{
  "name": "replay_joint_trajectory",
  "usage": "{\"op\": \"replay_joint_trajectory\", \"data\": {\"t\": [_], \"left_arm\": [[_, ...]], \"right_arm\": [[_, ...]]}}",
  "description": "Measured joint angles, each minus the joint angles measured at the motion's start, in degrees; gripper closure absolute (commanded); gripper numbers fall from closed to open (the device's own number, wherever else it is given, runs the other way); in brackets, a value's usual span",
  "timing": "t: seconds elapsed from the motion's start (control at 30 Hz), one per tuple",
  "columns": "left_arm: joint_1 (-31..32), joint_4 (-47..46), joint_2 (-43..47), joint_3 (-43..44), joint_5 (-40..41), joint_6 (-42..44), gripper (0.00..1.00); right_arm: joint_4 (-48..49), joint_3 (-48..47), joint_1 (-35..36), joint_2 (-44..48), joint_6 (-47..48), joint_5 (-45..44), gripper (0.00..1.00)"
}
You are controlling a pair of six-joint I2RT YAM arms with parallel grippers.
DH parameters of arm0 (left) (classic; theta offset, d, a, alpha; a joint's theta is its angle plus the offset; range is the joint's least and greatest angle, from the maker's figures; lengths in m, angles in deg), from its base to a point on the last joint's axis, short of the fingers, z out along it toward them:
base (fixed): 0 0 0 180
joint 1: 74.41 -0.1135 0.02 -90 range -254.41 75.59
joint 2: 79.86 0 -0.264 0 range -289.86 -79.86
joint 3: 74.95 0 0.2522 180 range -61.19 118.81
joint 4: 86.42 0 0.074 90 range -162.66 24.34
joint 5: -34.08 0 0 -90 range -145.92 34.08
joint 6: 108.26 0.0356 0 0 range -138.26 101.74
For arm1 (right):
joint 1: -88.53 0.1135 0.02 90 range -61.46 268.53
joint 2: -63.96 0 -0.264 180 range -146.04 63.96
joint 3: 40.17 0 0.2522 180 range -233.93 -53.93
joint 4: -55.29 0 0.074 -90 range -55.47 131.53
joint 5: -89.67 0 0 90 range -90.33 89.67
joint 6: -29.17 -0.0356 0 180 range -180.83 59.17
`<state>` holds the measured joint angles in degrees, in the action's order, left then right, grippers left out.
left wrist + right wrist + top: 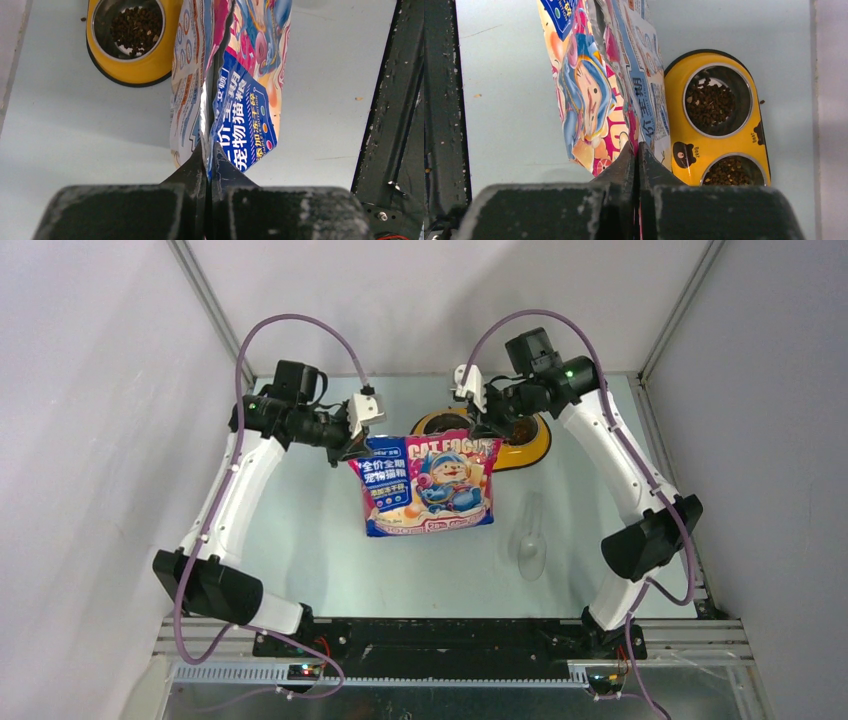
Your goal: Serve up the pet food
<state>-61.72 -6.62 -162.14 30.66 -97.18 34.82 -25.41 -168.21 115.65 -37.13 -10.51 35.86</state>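
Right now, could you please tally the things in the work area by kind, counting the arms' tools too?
Cat food bag: 1
Yellow double bowl: 1
Clear scoop: 1
Tools: 2, the left tool and the right tool, each shut on a top corner of the bag
Total: 5

Bag (428, 485) before double bowl (530, 447); kibble (710, 102) in both cups (744, 83); scoop (531, 545) right of bag.

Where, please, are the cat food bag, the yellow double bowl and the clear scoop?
cat food bag (430, 485), top external view, on the cartoon cat.
yellow double bowl (719, 145), right wrist view, on the rim between its cups.
clear scoop (531, 556), top external view, on its bowl end.
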Motion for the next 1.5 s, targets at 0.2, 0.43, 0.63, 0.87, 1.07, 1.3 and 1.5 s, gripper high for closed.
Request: {"op": "replay_joint_trajectory", "data": {"t": [0.2, 0.43, 0.63, 0.87, 1.07, 1.3, 1.5], "left_arm": [[-0.6, 0.7, -0.3, 0.2, -0.5, 0.1, 1.0], [-0.7, 0.9, -0.6, 0.5, -1.4, 0.6, 1.0], [-0.8, 0.9, -0.7, 0.6, -1.9, 0.9, 0.76], [-3.5, 0.1, 0.8, -1.6, 0.7, -0.5, 0.9], [-3.6, 1.0, 2.1, -2.0, 3.1, 0.4, 1.0], [-4.2, 2.7, 2.7, 0.2, 7.8, 2.3, 0.38], [-4.3, 2.1, 4.6, 1.1, 5.0, -2.4, 0.17]], "right_arm": [[-2.7, 0.0, -2.9, 0.7, 1.0, -0.3, 1.0], [-4.2, 0.1, -4.9, 1.1, 2.8, 1.1, 0.94], [-4.5, 1.2, -6.6, 2.0, 3.8, 2.6, 1.0], [-3.0, 4.0, -9.4, 3.7, 1.9, 1.9, 1.0], [-1.9, 5.4, -9.2, 4.9, 1.6, 0.9, 0.93], [-0.9, 5.5, -9.7, 5.4, -0.5, -1.5, 0.51], [0.0, 5.8, -10.3, 7.6, -1.3, -0.5, 0.46]]}}
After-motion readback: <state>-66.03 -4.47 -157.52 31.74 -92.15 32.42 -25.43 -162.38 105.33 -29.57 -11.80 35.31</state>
